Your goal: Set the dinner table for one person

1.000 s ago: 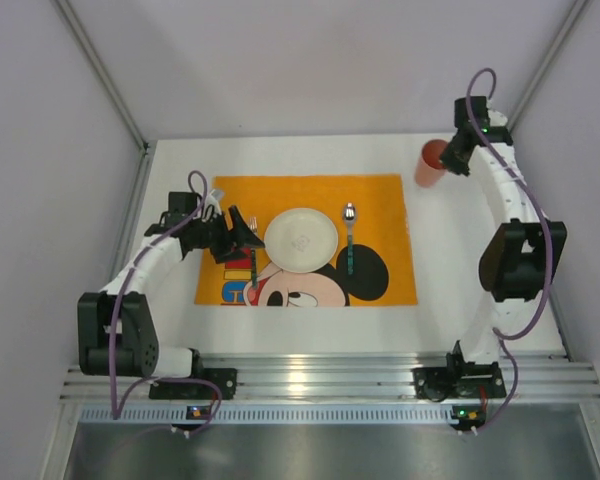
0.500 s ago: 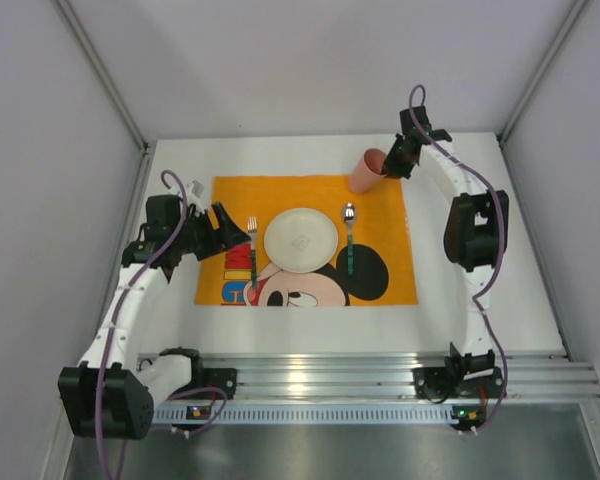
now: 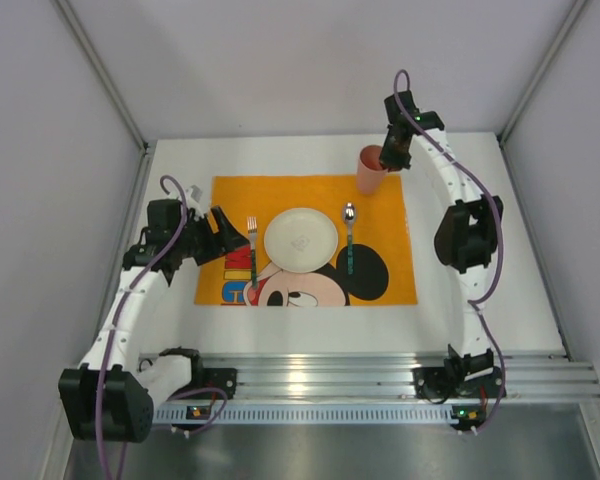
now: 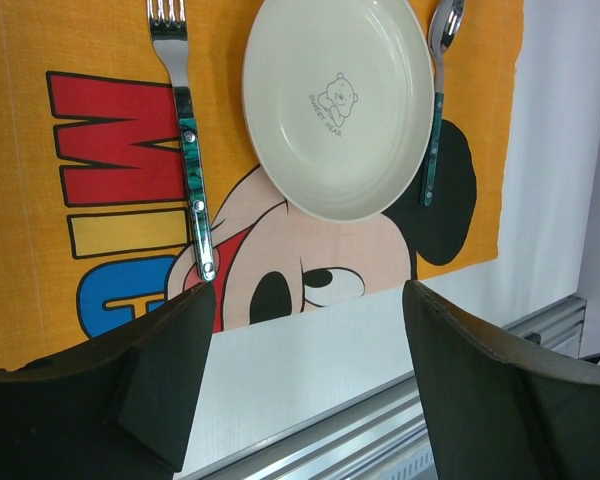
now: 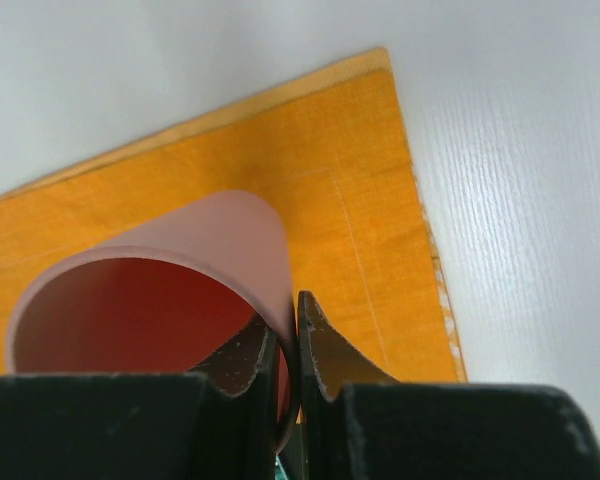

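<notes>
An orange mouse placemat (image 3: 380, 270) lies on the white dinner table (image 3: 460, 200). On it are a white plate (image 3: 300, 238), a fork (image 3: 251, 250) to its left and a spoon (image 3: 349, 240) to its right. My right gripper (image 3: 387, 158) is shut on the rim of a pink cup (image 3: 370, 170), one finger inside and one outside, over the mat's far right corner; the cup (image 5: 160, 290) fills the right wrist view. My left gripper (image 3: 232, 235) is open and empty, just left of the fork (image 4: 192, 180).
An aluminium rail (image 3: 320, 375) runs along the table's near edge. Grey walls close in the table on the left, right and back.
My right gripper has carried the pink cup from the far right of the table leftward to the mat's far right corner. My left arm has drawn back a little from the fork.
</notes>
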### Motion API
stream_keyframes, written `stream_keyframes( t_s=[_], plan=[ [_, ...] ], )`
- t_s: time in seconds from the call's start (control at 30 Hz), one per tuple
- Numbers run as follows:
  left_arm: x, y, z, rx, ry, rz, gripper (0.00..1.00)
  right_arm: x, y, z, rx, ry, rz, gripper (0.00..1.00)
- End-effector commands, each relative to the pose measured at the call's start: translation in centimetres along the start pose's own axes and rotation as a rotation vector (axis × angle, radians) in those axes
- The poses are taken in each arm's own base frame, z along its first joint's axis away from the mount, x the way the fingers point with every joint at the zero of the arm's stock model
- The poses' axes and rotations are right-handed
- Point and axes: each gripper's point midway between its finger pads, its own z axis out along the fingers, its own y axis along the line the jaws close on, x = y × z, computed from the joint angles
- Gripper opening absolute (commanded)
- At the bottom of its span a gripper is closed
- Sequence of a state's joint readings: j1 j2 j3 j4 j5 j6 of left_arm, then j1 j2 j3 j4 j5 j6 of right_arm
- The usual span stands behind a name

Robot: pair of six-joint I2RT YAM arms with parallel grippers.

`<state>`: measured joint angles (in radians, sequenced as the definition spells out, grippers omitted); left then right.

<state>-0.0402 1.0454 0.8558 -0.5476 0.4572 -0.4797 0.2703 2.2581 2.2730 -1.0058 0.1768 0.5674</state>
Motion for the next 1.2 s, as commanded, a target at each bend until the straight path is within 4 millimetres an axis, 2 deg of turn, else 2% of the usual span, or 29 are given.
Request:
stream_keyframes(
  t_s=[0.0, 0.1, 0.17, 0.2, 0.37, 0.4, 0.43, 0.47, 0.5, 0.53, 0.57, 0.6, 0.77, 0.8, 0.87, 0.9, 0.93, 0.97, 1.0, 1.03, 1.07, 1.1, 1.13, 1.17],
  plan=[
    [-0.4, -0.8, 0.6, 0.046, -0.004, -0.008, 0.8, -0.3, -1.4, -3.4, 0.058, -0.015, -0.045, 0.0],
    [-0.6, -0.9, 0.6, 0.055, -0.013, -0.008, 0.8, 1.3, -2.2, -2.5, 0.077, 0.031, -0.058, 0.0],
    [-0.8, -1.0, 0.4, 0.055, -0.02, -0.003, 0.79, 1.6, -2.1, -2.0, 0.072, 0.03, -0.057, 0.0],
    [-0.9, -1.1, 0.4, 0.057, -0.024, -0.001, 0.8, 2.7, -2.3, -1.2, 0.077, 0.057, -0.063, 0.0],
    [-0.7, -1.2, 0.1, 0.055, -0.022, 0.007, 0.8, 4.0, -2.3, 0.4, 0.058, 0.076, -0.054, 0.0],
    [-0.7, -1.1, 0.0, 0.052, -0.025, 0.009, 0.8, 4.0, -2.2, 0.2, 0.058, 0.072, -0.053, 0.05],
    [-0.7, -1.1, -0.1, 0.053, -0.03, 0.011, 0.8, 3.9, -2.3, 0.0, 0.065, 0.063, -0.055, 0.17],
    [-0.6, -1.1, -0.2, 0.052, -0.028, 0.012, 0.8, 3.8, -2.2, -0.3, 0.065, 0.054, -0.058, 0.48],
    [-0.5, -1.0, -0.2, 0.051, -0.028, 0.01, 0.8, 3.4, -2.3, -0.7, 0.065, 0.042, -0.06, 0.61],
    [-0.4, -1.1, -0.4, 0.052, -0.03, 0.013, 0.8, 2.9, -2.3, -1.4, 0.06, 0.025, -0.057, 0.73],
    [-0.4, -1.1, -0.4, 0.052, -0.031, 0.012, 0.8, 2.7, -2.2, -2.0, 0.054, 0.016, -0.059, 0.92],
    [-0.4, -1.1, -0.5, 0.053, -0.033, 0.013, 0.8, 2.1, -2.0, -2.8, 0.043, -0.001, -0.066, 0.99],
    [-0.8, -1.3, -0.6, 0.048, -0.037, 0.022, 0.8, 0.7, -1.7, -6.7, 0.01, -0.058, -0.09, 1.0],
    [-0.8, -1.1, -0.6, 0.039, -0.033, 0.026, 0.8, -0.1, -1.9, -8.7, -0.003, -0.097, -0.087, 1.0],
    [-1.2, -0.9, -0.6, 0.019, -0.039, 0.029, 0.8, -0.3, -2.0, -10.6, -0.014, -0.129, -0.095, 1.0],
    [-1.4, -0.9, -0.5, 0.013, -0.043, 0.033, 0.8, -1.0, -2.1, -13.0, -0.035, -0.174, -0.096, 1.0],
    [-2.1, -1.1, -0.6, 0.005, -0.049, 0.035, 0.8, -1.2, -2.0, -14.1, -0.056, -0.198, -0.098, 1.0],
    [-2.9, -0.3, -0.6, -0.052, -0.073, 0.029, 0.81, -0.6, -2.4, -14.6, -0.06, -0.194, -0.108, 1.0],
    [-2.9, 0.3, -0.5, -0.096, -0.059, 0.007, 0.81, -1.1, -2.3, -17.5, -0.107, -0.254, -0.108, 1.0],
    [-4.1, 0.2, -0.8, -0.122, -0.086, 0.009, 0.81, -0.7, -2.2, -18.6, -0.132, -0.272, -0.115, 1.0],
    [-4.8, 0.8, -0.8, -0.163, -0.103, 0.005, 0.81, 1.3, -2.8, -18.1, -0.13, -0.246, -0.134, 1.0],
    [-5.2, 1.1, -0.5, -0.18, -0.1, 0.015, 0.81, 0.7, -2.6, -21.9, -0.208, -0.356, -0.126, 1.0],
    [-5.9, 1.0, -0.6, -0.183, -0.118, 0.03, 0.81, 1.9, -2.1, -22.9, -0.251, -0.381, -0.151, 1.0],
    [-6.2, 1.2, -0.4, -0.192, -0.121, 0.039, 0.81, 5.1, -3.2, -21.1, -0.242, -0.343, -0.181, 1.0]
  ],
)
